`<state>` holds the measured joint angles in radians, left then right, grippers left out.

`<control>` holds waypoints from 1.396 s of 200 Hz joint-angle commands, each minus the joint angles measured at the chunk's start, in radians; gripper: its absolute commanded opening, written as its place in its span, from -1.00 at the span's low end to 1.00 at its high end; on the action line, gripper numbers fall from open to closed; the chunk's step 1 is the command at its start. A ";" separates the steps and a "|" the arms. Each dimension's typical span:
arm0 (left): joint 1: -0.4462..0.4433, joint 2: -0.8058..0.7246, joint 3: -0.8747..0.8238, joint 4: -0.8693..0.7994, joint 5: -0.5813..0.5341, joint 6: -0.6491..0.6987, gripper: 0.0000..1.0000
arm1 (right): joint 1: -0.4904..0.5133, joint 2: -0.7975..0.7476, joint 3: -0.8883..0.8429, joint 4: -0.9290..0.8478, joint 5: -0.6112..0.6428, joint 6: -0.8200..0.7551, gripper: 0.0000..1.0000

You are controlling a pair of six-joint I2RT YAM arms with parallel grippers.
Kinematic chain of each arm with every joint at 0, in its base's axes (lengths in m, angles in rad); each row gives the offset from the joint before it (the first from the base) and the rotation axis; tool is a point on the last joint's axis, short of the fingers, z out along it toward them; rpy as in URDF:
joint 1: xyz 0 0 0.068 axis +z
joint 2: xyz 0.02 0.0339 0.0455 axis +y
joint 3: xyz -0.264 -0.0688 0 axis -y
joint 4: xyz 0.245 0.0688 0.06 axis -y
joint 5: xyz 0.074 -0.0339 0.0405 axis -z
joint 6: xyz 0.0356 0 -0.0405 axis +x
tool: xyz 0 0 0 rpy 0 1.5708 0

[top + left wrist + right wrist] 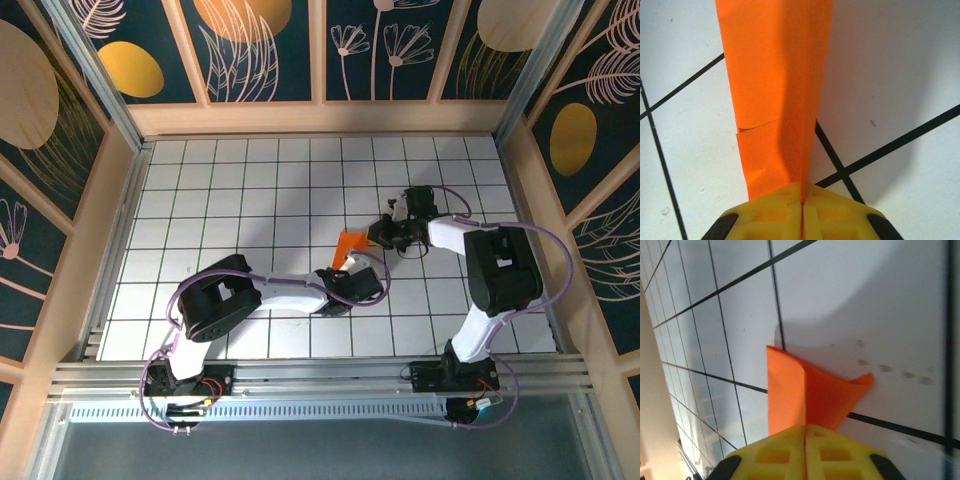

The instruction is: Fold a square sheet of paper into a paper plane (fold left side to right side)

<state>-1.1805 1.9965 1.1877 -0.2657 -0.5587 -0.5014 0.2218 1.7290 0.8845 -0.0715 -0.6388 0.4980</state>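
The paper plane (350, 243) is bright orange paper folded into a narrow creased shape, held just above the white grid table between my two grippers. My left gripper (345, 262) pinches its near end. In the left wrist view the yellow pads (775, 210) meet on the central crease, and the long folded body (775, 75) runs away from the left gripper (802, 192). My right gripper (372, 235) is shut on the far end. In the right wrist view orange paper (790, 390) sits in the seam of the right gripper (805, 427), with one flap (850, 390) splaying right.
The white tiled table (250, 180) with black grid lines stretches all around the paper. Wooden walls (320, 118) with dark floral panels enclose it on three sides. A metal rail (320, 375) with both arm bases runs along the near edge.
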 commanded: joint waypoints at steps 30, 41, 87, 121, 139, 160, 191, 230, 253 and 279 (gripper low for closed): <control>0.050 -0.062 -0.008 0.038 0.180 0.018 -1.00 | -0.135 -0.185 -0.047 -0.081 0.159 -0.103 -0.32; 0.061 -0.065 -0.003 0.044 0.229 0.023 -1.00 | -0.148 -0.209 -0.050 -0.101 0.184 -0.126 -0.25; 0.148 -0.046 0.028 0.042 0.524 0.008 -1.00 | -0.160 -0.258 -0.077 -0.110 0.166 -0.186 -0.17; 0.202 -0.013 0.029 0.073 0.684 -0.041 -1.00 | -0.161 -0.276 -0.111 -0.087 0.124 -0.203 -0.14; 0.234 -0.015 0.012 0.120 0.758 -0.079 -1.00 | -0.161 -0.289 -0.128 -0.082 0.118 -0.212 -0.09; 0.270 -0.018 -0.017 0.189 0.868 -0.128 -1.00 | -0.160 -0.292 -0.142 -0.076 0.102 -0.223 -0.08; 0.313 -0.010 -0.059 0.293 0.978 -0.215 -1.00 | -0.159 -0.296 -0.170 -0.045 0.050 -0.217 -0.06; 0.345 -0.004 -0.127 0.456 1.071 -0.324 -1.00 | -0.143 -0.298 -0.206 0.003 0.004 -0.187 -0.04; 0.352 0.008 -0.143 0.511 1.093 -0.364 -1.00 | -0.119 -0.291 -0.224 0.034 -0.004 -0.164 -0.03; 0.359 0.013 -0.178 0.610 1.125 -0.420 -1.00 | -0.091 -0.284 -0.246 0.072 -0.010 -0.134 -0.04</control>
<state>-0.8310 1.9945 1.0443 0.2062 0.4980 -0.8391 0.1062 1.4509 0.6659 -0.0616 -0.6174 0.3256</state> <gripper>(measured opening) 0.043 0.481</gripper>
